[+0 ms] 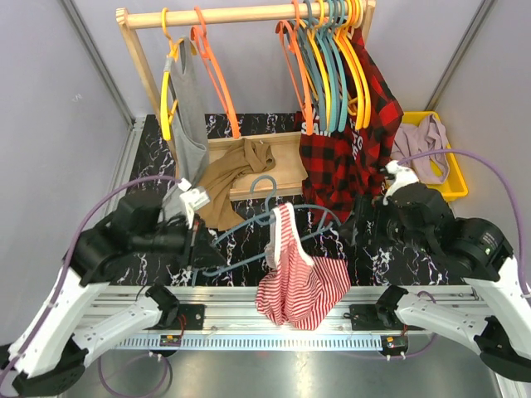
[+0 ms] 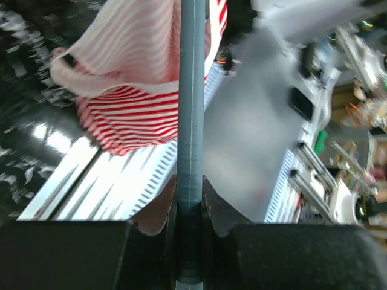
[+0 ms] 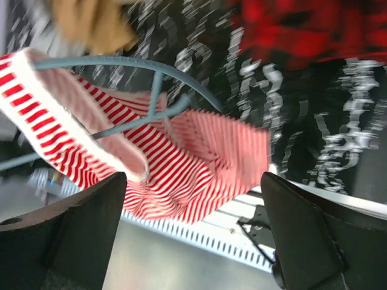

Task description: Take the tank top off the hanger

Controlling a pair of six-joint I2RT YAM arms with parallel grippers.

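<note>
A blue-grey hanger [image 1: 267, 217] lies tilted over the table's front middle, and a red-and-white striped tank top [image 1: 300, 286] hangs from it over the front rail. One strap loops over the hanger's right half. My left gripper [image 1: 196, 240] is shut on the hanger's left end. In the left wrist view the hanger's bar [image 2: 192, 90] runs straight between my left gripper's [image 2: 191, 199] closed jaws, with the tank top [image 2: 133, 72] beyond. My right gripper [image 1: 358, 228] is open just right of the garment. In the right wrist view the right gripper [image 3: 193, 229] has wide jaws with nothing gripped, facing the tank top [image 3: 199, 169] and hanger [image 3: 121, 60].
A wooden rack [image 1: 241, 14] at the back carries orange, yellow and teal hangers, a grey top [image 1: 191, 104] and a red-black plaid shirt [image 1: 348, 145]. A brown garment [image 1: 232, 174] lies on the rack's base. A yellow bin [image 1: 452, 178] with a pinkish garment [image 1: 419, 145] sits at the right.
</note>
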